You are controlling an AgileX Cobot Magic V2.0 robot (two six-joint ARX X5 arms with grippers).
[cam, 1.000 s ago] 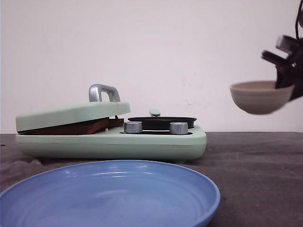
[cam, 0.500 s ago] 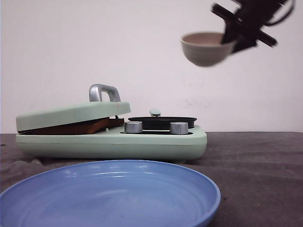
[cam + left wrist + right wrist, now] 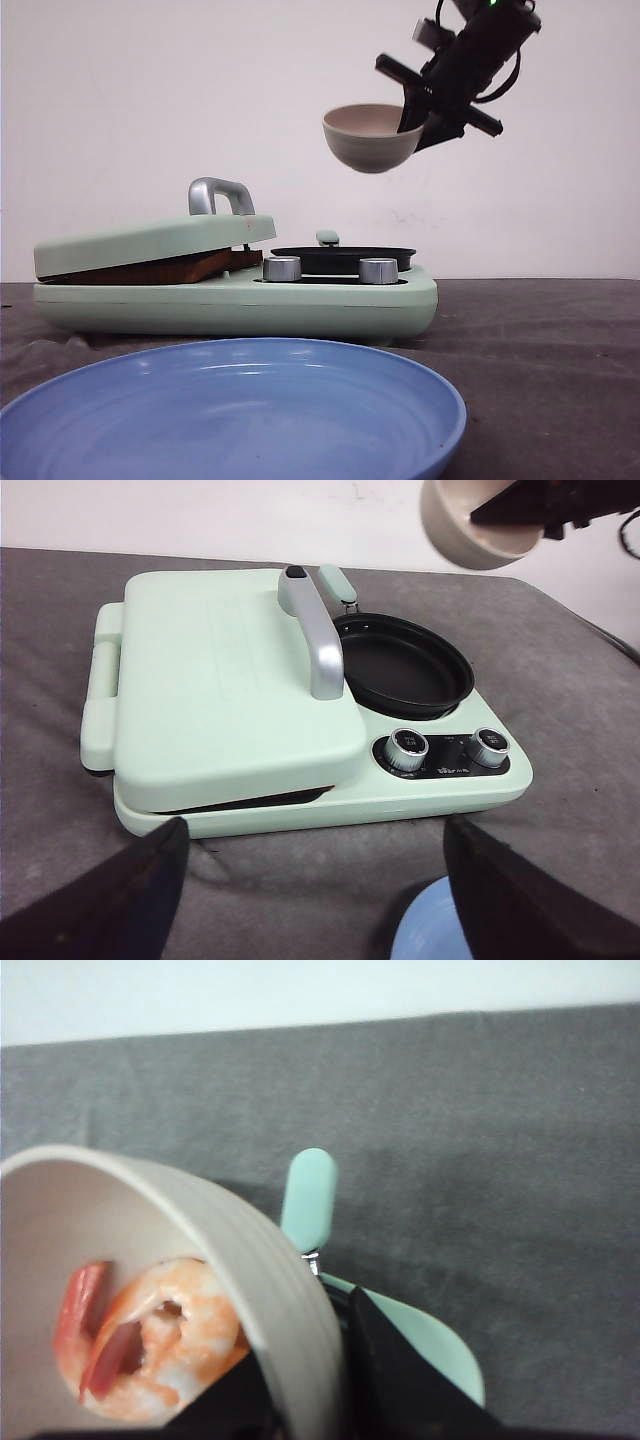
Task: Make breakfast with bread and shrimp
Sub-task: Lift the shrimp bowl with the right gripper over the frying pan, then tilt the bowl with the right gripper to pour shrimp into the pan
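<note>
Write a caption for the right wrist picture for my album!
Right pincer holds a beige bowl with shrimp over the pan's mint handle.

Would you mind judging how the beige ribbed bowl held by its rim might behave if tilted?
The beige ribbed bowl looks rigid and probably light. The right gripper pinches only one rim edge, so it may pivot. The glossy orange shrimp sits loose inside and would likely slide out readily.
</note>
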